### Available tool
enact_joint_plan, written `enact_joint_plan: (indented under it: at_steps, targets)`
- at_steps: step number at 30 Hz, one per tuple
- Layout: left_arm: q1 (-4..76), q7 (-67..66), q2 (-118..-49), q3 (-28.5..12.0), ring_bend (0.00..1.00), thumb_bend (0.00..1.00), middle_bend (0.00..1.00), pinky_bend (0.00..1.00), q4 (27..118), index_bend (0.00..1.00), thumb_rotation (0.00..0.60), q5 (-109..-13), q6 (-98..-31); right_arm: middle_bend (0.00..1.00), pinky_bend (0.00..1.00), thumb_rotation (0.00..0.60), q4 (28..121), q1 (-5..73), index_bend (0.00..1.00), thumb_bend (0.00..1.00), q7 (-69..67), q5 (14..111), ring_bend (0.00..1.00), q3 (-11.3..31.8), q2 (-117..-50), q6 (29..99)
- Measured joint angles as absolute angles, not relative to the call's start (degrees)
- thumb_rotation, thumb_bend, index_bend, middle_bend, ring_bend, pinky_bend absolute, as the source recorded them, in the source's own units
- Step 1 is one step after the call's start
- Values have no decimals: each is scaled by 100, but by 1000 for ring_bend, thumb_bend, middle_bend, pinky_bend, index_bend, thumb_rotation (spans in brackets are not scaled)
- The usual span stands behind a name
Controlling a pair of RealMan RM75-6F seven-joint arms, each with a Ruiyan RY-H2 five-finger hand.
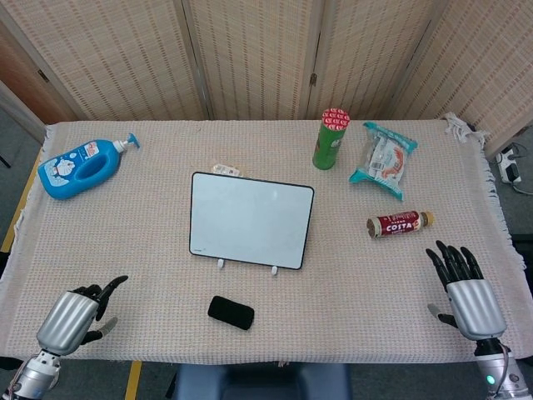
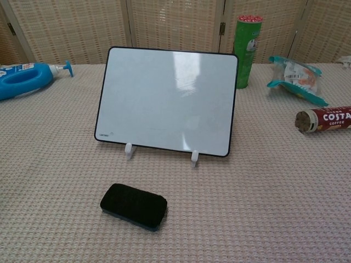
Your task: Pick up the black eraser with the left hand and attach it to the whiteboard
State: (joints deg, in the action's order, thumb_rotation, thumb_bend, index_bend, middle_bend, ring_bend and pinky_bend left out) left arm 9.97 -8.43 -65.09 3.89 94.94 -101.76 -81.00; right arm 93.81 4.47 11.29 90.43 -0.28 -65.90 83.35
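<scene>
The black eraser point(image 1: 231, 312) point(image 2: 133, 205) lies flat on the table in front of the whiteboard. The whiteboard point(image 1: 251, 220) point(image 2: 167, 101) stands tilted back on two small white feet at the table's middle, its face blank. My left hand point(image 1: 77, 315) hovers over the table's front left corner, mostly closed and empty, fingers pointing right toward the eraser, still well to its left. My right hand point(image 1: 465, 286) is at the front right edge, open, fingers spread and pointing away from me. Neither hand shows in the chest view.
A blue pump bottle point(image 1: 81, 167) lies at the back left. A green can point(image 1: 331, 138), a teal snack bag point(image 1: 383, 159) and a Costa coffee bottle point(image 1: 400, 224) on its side sit at the back right. A woven cloth point(image 1: 150, 250) covers the table.
</scene>
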Motion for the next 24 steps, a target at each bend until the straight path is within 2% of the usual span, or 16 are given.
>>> enact_joint_plan:
  at_steps: [9, 24]
  targets:
    - [1575, -1604, -6532, 357, 897, 246, 1000, 1000, 10210, 280, 600, -9765, -6801, 0, 0, 600, 9427, 461, 0, 154, 1044, 9062, 0, -53, -6506, 8287]
    - [2253, -2396, -7425, 137, 904, 253, 1000, 1000, 10370, 300, 600, -9221, -5854, 0, 0, 600, 9446, 522, 0, 153, 1052, 8974, 0, -62, -6501, 8098]
